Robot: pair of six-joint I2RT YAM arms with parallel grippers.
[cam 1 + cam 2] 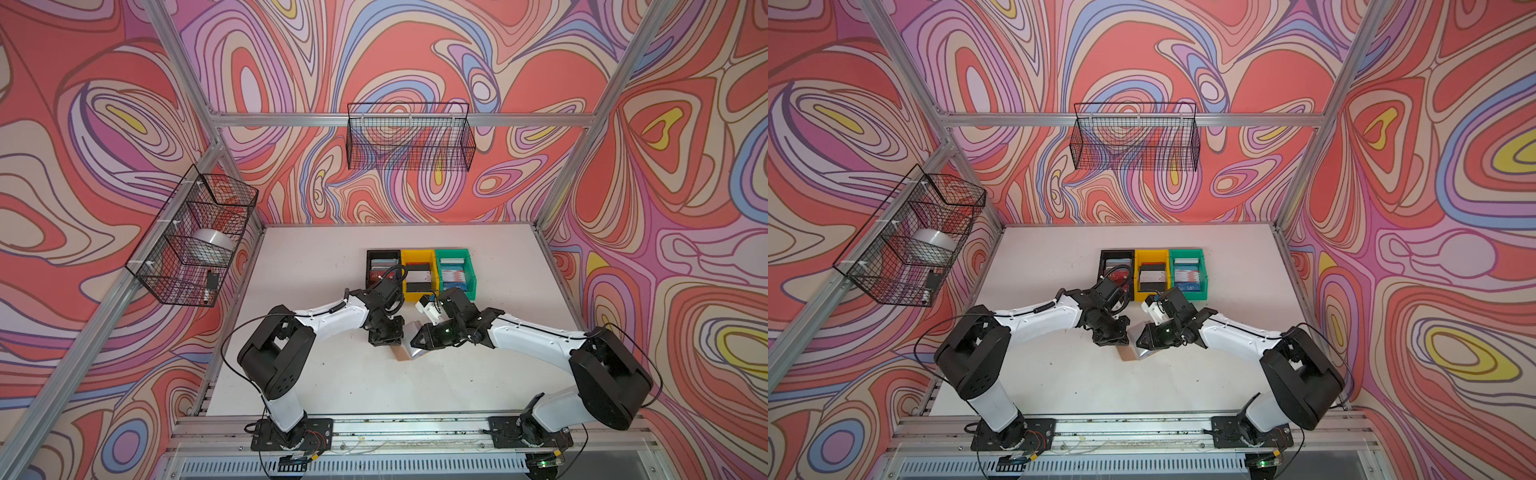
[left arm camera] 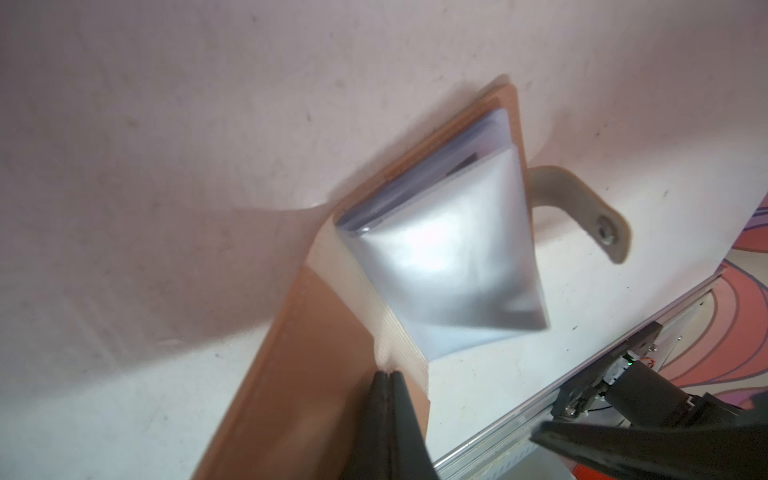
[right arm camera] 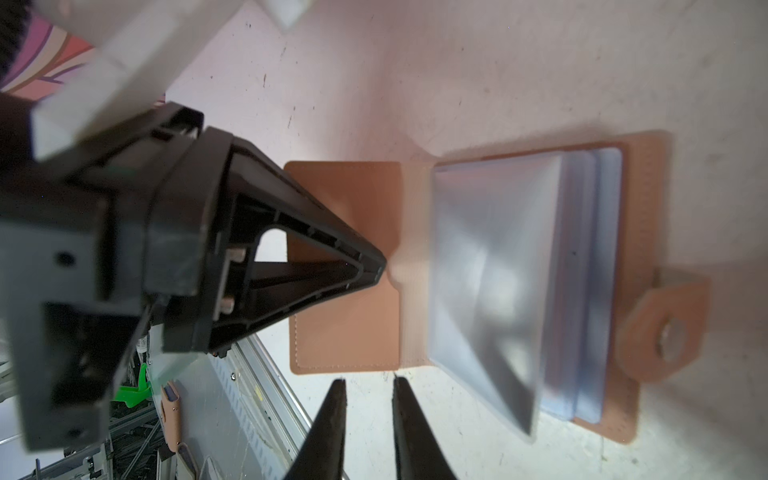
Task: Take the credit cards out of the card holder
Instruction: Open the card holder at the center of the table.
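Observation:
The tan card holder (image 1: 398, 354) (image 1: 1124, 353) lies open on the white table between both arms. One clear sleeve page (image 2: 449, 266) (image 3: 490, 270) stands up and glares silver. Flat pale pages (image 3: 604, 257) lie stacked under it, and a dark stripe (image 2: 465, 162) shows inside one. I cannot make out separate credit cards in them. The snap tab (image 2: 598, 216) (image 3: 665, 328) sticks out to the side. My left gripper (image 2: 388, 374) (image 1: 388, 341) is shut, its tips pressing on the holder's ribbed spine. My right gripper (image 3: 370, 379) (image 1: 412, 343) stands narrowly open with nothing between its fingers, just off the cover's edge.
A black bin (image 1: 371, 266), a yellow bin (image 1: 417, 293) and a green bin (image 1: 468, 272) stand in a row behind the arms, each holding cards. Wire baskets hang on the left wall (image 1: 191, 237) and the back wall (image 1: 409, 137). An aluminium rail (image 1: 415, 426) runs along the front edge.

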